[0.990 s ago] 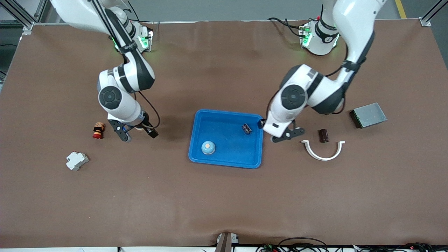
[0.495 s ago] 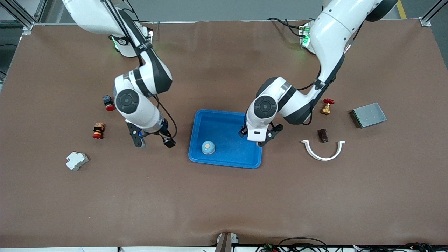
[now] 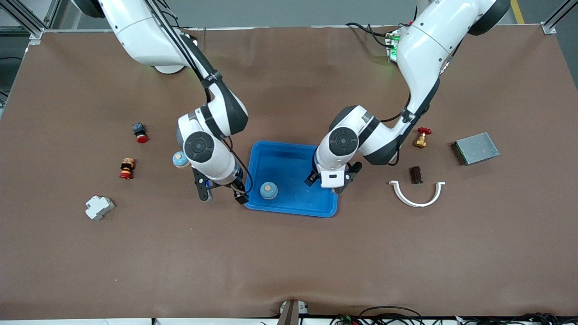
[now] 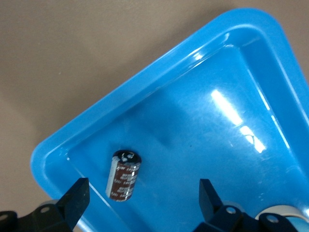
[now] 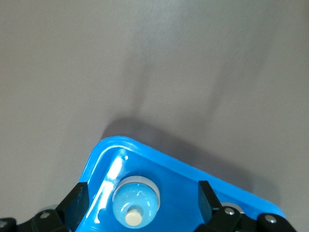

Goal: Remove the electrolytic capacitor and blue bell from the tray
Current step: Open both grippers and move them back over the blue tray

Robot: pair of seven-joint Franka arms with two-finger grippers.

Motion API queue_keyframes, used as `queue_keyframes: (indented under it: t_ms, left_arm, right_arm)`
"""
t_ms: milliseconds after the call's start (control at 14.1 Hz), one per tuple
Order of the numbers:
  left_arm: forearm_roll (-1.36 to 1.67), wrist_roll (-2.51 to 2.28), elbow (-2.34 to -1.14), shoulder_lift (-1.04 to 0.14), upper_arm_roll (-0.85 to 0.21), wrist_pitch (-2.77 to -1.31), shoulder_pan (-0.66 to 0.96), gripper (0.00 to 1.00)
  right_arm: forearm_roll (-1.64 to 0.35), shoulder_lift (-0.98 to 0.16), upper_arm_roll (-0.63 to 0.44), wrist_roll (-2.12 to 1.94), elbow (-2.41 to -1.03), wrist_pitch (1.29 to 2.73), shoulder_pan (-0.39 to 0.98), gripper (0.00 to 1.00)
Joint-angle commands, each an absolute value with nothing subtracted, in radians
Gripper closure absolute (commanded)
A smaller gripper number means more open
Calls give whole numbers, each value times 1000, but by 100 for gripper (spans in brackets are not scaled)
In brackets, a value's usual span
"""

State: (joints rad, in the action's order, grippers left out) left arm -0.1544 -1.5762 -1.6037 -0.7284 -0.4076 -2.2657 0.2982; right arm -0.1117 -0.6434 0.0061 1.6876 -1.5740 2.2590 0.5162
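A blue tray [image 3: 289, 162] lies mid-table. In it stands a light-blue bell [image 3: 268, 190] with a cream button, near the end toward the right arm. My right gripper [image 3: 222, 195] hangs open over that tray edge; its wrist view shows the bell [image 5: 136, 198] in the tray corner [image 5: 108, 147], framed by the open gripper [image 5: 141, 203]. My left gripper [image 3: 331, 180] is open over the tray's other end and hides the capacitor in the front view. The dark brown capacitor [image 4: 124, 175] lies on the tray floor [image 4: 217, 121], framed by the open left gripper [image 4: 142, 203].
A second blue bell [image 3: 180, 159], a red button [image 3: 140, 132], a small stacked piece [image 3: 127, 168] and a white breaker [image 3: 99, 207] lie toward the right arm's end. A brass valve [image 3: 421, 137], brown block [image 3: 416, 174], white curved piece [image 3: 417, 195] and grey box [image 3: 475, 148] lie toward the left arm's end.
Both arms have swung in toward the tray. The right gripper came from near the stacked piece to the tray edge by the bell; the left gripper moved over the capacitor.
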Motion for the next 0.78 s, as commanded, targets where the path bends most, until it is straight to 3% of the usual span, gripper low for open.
queue_keyframes:
  t_ms: [0,707]
  left_arm:
    - [-170,-1611,-1583,-758,-399,-2308,308,0]
    - [-170,-1632,-1583,-808,-382,-2388,336,0]
  right_arm:
    - [-107,-701,-5,1738,-1480,2235,538,0]
    - [-25,-845,-8,1891,-1370,2220,623,0]
